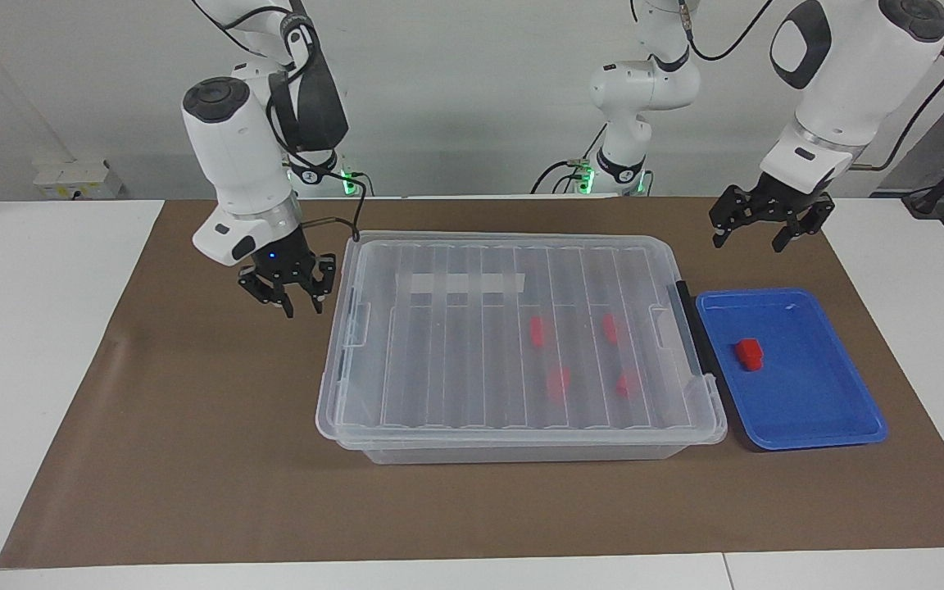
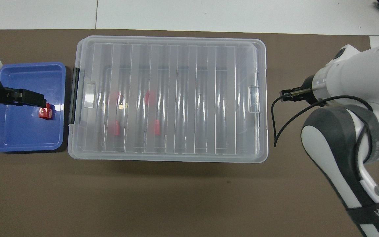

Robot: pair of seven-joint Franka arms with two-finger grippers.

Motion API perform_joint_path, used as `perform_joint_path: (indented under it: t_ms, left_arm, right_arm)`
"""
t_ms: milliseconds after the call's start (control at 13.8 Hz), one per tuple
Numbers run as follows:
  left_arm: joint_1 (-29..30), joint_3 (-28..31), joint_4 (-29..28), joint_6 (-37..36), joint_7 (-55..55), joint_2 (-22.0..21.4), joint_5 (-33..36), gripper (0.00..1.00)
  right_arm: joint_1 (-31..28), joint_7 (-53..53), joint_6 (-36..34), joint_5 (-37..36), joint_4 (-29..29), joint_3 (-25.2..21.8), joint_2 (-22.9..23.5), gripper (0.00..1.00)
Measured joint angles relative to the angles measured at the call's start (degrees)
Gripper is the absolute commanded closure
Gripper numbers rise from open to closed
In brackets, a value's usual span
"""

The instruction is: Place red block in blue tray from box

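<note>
The box (image 1: 521, 344) sits mid-frame on the brown mat of the tabletop (image 1: 193, 459), its ribbed lid shut, and the blue tray (image 1: 816, 410) lies just beside its black clip handle (image 1: 692, 328), toward the left arm's end, probably so that a block travels only a short way. One red block (image 1: 749, 353) already rests on the tray floor, slightly above centre in the facing view; with the lid closed again, I judge the transfer to be done.

The left pincer (image 1: 759, 231) hangs in the air at the upper right of the facing view, over the mat above the tray's upper edge, its fingers spread and empty. The right pincer (image 1: 301, 297) moves high in the air beside the box's other end, at centre left, fingers parted and holding nothing.

Four more red blocks (image 1: 539, 330) show only as blurred red patches through the lid, so their orientation cannot be read. In the overhead view the left pincer overlaps the tray's block, and the right pincer shows beside the box's right end.
</note>
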Motion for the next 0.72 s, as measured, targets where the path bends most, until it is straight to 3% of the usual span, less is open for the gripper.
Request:
perform_joint_path:
  t_ms: [433, 722]
  left_arm:
    - [0.05, 0.62, 0.0, 0.0, 0.0, 0.0, 0.0, 0.0]
    - [0.05, 0.69, 0.0, 0.0, 0.0, 0.0, 0.0, 0.0]
  right_arm:
    - [-6.48, 0.77, -5.81, 0.0, 0.58, -0.35, -4.39, 0.01]
    - [-7.39, 0.78, -13.03, -0.05, 5.7, -0.47, -4.95, 0.02]
